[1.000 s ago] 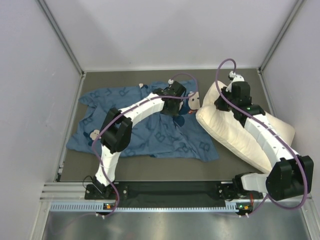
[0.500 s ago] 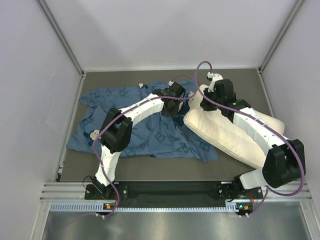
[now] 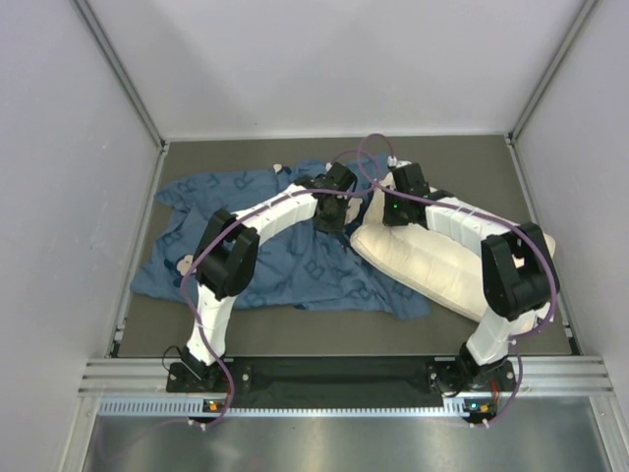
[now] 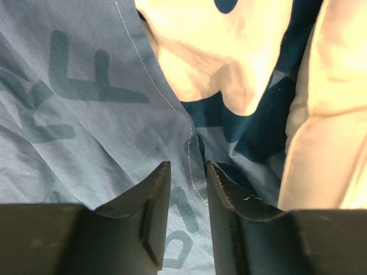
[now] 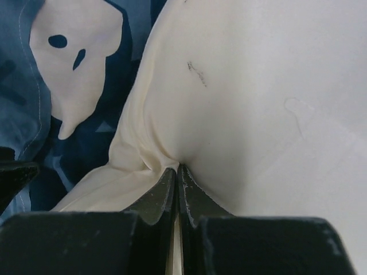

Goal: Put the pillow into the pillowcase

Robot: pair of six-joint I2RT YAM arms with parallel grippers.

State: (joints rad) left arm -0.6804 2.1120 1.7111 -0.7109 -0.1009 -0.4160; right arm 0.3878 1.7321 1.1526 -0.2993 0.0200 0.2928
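The cream pillow (image 3: pixel 432 261) lies at the right, its left end against the blue pillowcase (image 3: pixel 285 261), which is spread crumpled across the left and middle. My right gripper (image 3: pixel 391 214) is shut on a pinch of pillow fabric (image 5: pixel 258 103); in the right wrist view its tips (image 5: pixel 176 169) meet in the fold. My left gripper (image 3: pixel 332 214) hovers low over the pillowcase edge beside the pillow. Its jaws (image 4: pixel 187 166) stand apart, with the stitched hem of the pillowcase (image 4: pixel 86 114) running between them. A cream mouse-face print (image 4: pixel 212 51) and the pillow (image 4: pixel 327 143) lie just beyond.
A dark grey mat (image 3: pixel 472 157) covers the table inside white walls (image 3: pixel 79 197). A metal rail (image 3: pixel 324 379) with both arm bases runs along the near edge. Purple cables (image 3: pixel 369 147) loop above both wrists.
My right arm has swung left, dragging the pillow's end across until it meets the pillowcase beside my left gripper. The left arm has hardly moved.
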